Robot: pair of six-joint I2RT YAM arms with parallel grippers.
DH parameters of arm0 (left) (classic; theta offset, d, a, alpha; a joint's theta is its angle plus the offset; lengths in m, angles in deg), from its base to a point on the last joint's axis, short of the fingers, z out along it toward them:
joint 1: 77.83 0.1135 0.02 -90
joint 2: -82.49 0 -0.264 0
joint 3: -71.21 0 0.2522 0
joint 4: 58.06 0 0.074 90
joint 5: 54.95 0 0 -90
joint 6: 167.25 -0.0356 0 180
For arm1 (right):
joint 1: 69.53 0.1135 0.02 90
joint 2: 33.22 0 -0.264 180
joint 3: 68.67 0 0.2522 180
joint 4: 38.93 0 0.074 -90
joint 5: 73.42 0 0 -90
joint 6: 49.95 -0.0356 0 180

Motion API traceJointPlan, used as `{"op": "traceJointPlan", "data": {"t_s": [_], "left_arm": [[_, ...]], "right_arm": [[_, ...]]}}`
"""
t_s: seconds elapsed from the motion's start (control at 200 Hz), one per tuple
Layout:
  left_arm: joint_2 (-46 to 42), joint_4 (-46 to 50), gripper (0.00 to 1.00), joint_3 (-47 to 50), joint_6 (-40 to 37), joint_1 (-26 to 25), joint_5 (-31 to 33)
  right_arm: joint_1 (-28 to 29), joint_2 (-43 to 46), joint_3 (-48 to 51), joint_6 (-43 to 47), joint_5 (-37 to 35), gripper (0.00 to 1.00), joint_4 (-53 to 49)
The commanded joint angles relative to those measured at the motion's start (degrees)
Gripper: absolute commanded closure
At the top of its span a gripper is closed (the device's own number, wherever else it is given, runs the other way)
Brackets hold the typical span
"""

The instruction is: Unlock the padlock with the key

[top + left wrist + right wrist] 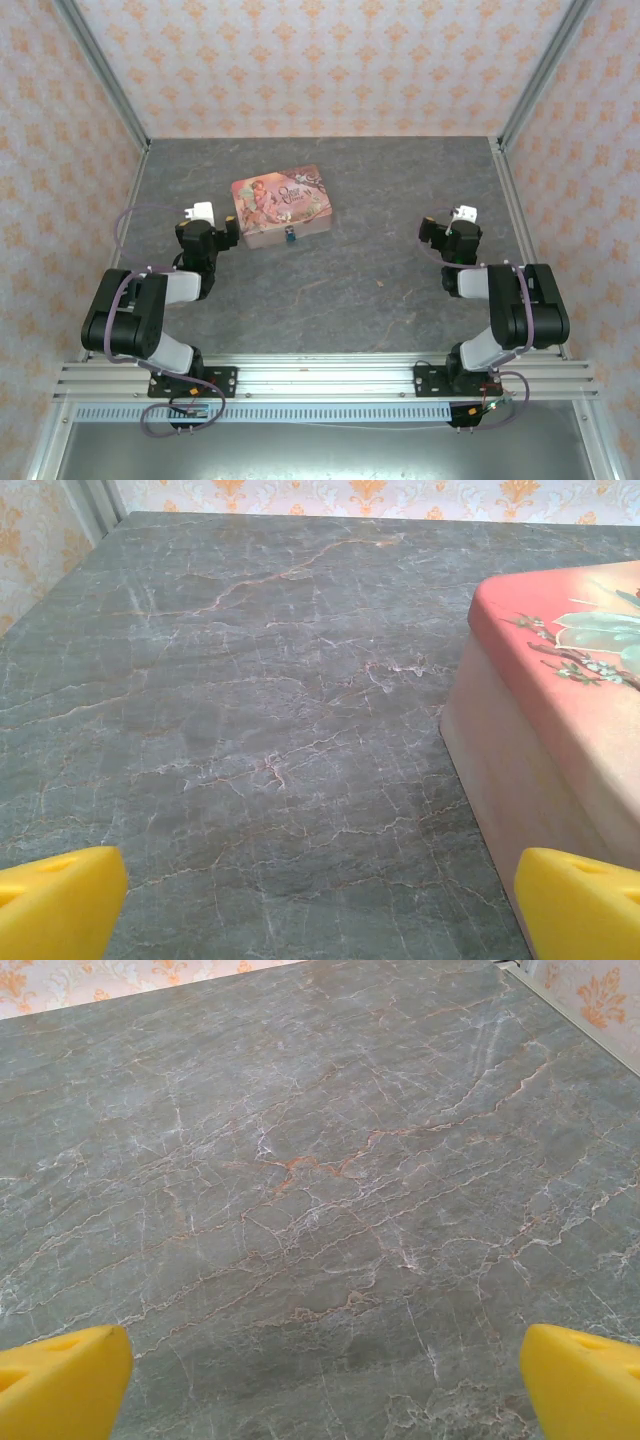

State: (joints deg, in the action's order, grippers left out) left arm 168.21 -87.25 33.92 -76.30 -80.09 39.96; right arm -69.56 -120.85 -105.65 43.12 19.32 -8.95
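A pink illustrated tin (281,205) lies on the grey veined tabletop (400,190), left of centre; patterned orange-and-cream walls (320,60) enclose it. Aluminium rails (320,378) line the near edge.

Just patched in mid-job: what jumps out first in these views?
The pink illustrated tin sits left of table centre, with the small blue padlock at its near edge. The left gripper is open just left of the tin, the right gripper open at far right. A tiny speck, likely the key, lies between the arms.
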Motion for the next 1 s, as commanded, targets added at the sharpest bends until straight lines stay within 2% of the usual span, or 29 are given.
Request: {"op": "traceJointPlan", "data": {"t_s": [0.0,0.841,0.916,0.996], "left_arm": [[-0.02,0.49,0.00,-0.91,-1.35,-0.29,1.06],[-0.10,0.04,0.00,-0.68,-1.16,-0.26,1.33],[-2.37,1.23,0.00,-0.49,0.25,-0.29,4.32],[-7.78,4.98,0.00,-0.21,0.96,-0.29,6.34]], "right_arm": [[0.30,0.44,-1.03,-0.35,-1.16,0.01,0.29],[0.23,0.67,-0.77,-0.47,-0.99,0.01,0.57],[0.21,1.94,-1.01,-1.18,-2.39,0.01,-0.79],[0.20,6.79,-2.45,-1.71,-3.53,0.01,-7.41]]}}
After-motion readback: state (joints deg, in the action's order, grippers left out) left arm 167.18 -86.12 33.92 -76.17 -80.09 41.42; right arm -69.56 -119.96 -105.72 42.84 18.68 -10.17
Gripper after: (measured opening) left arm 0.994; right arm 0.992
